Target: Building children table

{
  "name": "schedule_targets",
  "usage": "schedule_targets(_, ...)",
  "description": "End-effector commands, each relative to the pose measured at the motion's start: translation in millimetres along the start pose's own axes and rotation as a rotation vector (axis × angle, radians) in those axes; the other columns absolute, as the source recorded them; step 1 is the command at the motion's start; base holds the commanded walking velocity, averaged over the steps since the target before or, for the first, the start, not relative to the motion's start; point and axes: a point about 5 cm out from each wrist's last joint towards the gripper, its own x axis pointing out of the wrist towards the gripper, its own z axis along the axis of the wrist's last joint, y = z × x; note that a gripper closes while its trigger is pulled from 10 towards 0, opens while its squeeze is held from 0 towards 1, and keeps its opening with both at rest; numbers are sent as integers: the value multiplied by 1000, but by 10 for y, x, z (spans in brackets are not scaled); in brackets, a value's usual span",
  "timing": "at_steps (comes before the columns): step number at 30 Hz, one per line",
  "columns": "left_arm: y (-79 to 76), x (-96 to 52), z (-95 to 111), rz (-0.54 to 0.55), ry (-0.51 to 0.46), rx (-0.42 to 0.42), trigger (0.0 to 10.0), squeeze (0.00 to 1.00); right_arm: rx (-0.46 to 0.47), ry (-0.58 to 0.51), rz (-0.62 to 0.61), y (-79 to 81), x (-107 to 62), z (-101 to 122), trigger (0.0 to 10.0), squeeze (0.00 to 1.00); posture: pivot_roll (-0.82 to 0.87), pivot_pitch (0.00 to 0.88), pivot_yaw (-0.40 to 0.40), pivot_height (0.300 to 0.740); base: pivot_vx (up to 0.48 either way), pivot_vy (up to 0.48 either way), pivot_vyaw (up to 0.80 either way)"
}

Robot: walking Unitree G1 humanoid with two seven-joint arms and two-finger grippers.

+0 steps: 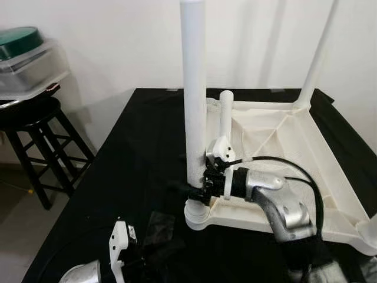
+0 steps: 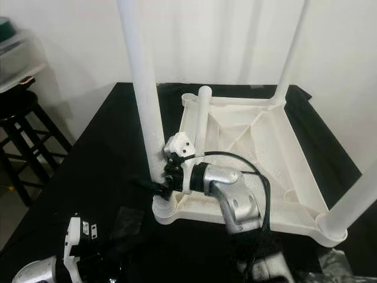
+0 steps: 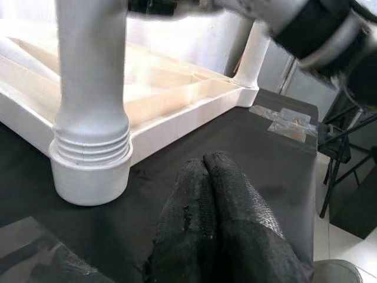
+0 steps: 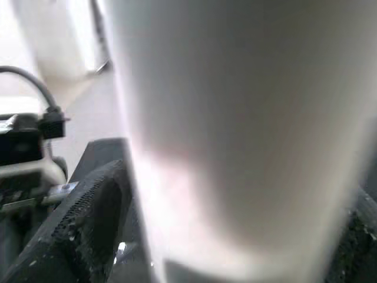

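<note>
Now the right gripper has its jaws clamped around the upright white leg, just above its corner socket.

1. A table draped in black cloth carries everything.
2. A white plastic tabletop lies upside down on it, toward the right edge, reaching from the far edge to near the front.
3. A square of clear tape or film lies flat on the cloth near the front edge, beside the tabletop's front-left corner.
</note>
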Motion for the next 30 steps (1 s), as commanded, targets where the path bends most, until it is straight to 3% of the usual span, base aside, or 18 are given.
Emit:
schedule_targets(1, 9, -33, -8, 9, 14, -2, 9333, 0, 2, -21, 83, -24, 42, 33, 10000, 0, -8, 0, 12, 740, 0, 0, 0)
schedule_targets(3, 7, -38, -11, 10, 16, -2, 9255, 0, 13, -24, 104, -73, 57, 57, 10000, 0, -6, 0, 12, 740, 0, 0, 0)
schedule_targets(4, 4, -42, -14, 10, 18, -3, 8980, 0, 34, -25, 125, -128, 71, 75, 0, 0, -1, 0, 10, 740, 0, 0, 0)
schedule_targets(12, -20, -55, -19, 10, 24, -4, 9059, 0, 88, -3, 195, -209, 15, 0, 0, 0, 1, 0, 4, 740, 0, 0, 0)
schedule_targets(16, -28, -52, -19, 9, 21, -7, 8941, 0, 106, 8, 171, -206, -49, -101, 0, 0, -5, 0, 3, 740, 0, 0, 0)
schedule_targets(18, -37, -54, -20, 8, 21, -7, 9020, 0, 109, 39, 69, -192, -50, -213, 0, 0, -10, 0, 0, 740, 0, 0, 0)
schedule_targets(19, -49, -55, -22, 7, 21, -7, 9020, 0, 130, 89, -87, -159, -19, -356, 0, 0, -5, 0, -15, 740, 0, 0, 0)
schedule_targets(20, -49, -55, -22, 7, 21, -7, 9020, 0, 130, 89, -87, -159, -19, -356, 0, 0, -5, 0, -15, 740, 0, 0, 0)
schedule_targets(21, -57, -56, -23, 6, 22, -7, 9020, 0, 142, 125, -196, -134, -6, -450, 0, 0, -5, 0, -15, 740, 0, 0, 0)
schedule_targets(22, -64, -61, -18, 7, 23, -4, 8980, 0, 233, 128, -464, -78, 45, -588, 0, 0, 8, 0, -29, 740, 0, 0, 0)
schedule_targets(23, -64, -61, -18, 7, 23, -4, 8980, 0, 233, 128, -464, -78, 45, -588, 0, 0, 8, 0, -29, 740, 0, 0, 0)
schedule_targets(24, -70, -74, -4, 14, 20, -3, 8510, 0, 343, 191, -739, 178, 43, -810, 0, 0, 3, 0, -9, 740, 0, 0, 0)
schedule_targets(25, -71, -78, -1, 19, 17, -5, 8510, 0, 359, 225, -781, 331, 36, -872, 0, 0, 3, 0, -9, 740, 0, 0, 0)
schedule_targets(26, -71, -79, 1, 21, 15, -6, 7804, 0, 353, 242, -769, 420, 41, -896, 0, 0, 3, 0, -9, 740, 0, 0, 0)
schedule_targets(29, -73, -67, 3, 24, 19, 2, 7373, 0, 403, 221, -713, 531, 110, -860, 0, 0, -10, 0, 1, 740, 0, 0, 0)
schedule_targets(30, -71, -61, 3, 22, 20, 1, 7137, 0, 397, 214, -718, 498, 112, -832, 0, 0, -19, 0, 10, 740, 0, 0, 0)
